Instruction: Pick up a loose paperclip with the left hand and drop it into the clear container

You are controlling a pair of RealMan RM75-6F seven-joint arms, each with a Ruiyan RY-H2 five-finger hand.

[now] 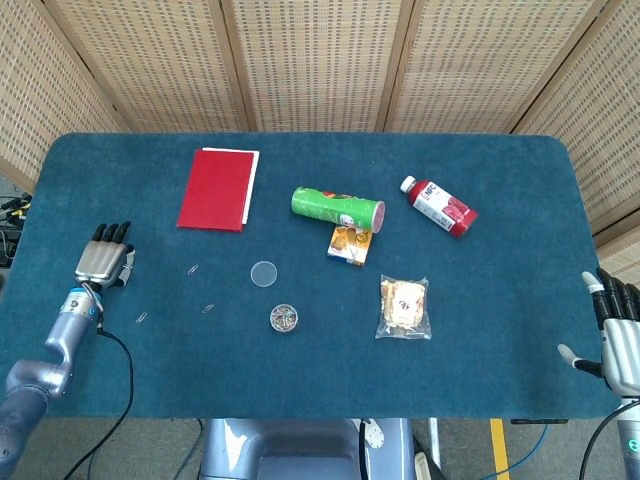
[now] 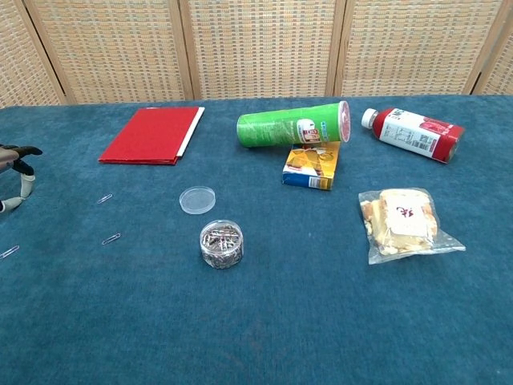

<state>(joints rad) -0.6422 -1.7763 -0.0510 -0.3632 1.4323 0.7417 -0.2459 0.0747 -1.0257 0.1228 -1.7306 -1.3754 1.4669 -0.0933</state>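
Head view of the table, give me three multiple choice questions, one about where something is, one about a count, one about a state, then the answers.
1. Where does the round lid lie?
A. On the clear container
B. On the cloth just beyond the clear container
C. On the red folder

2. How many loose paperclips lie on the cloth?
A. One
B. Three
C. Six

3. The left hand is:
A. Holding a paperclip
B. Empty, left of the paperclips
C. Over the container

Answers:
1 B: the lid sits apart from the open clear container.
2 B: paperclips show at and.
3 A: a paperclip shows in its fingers.
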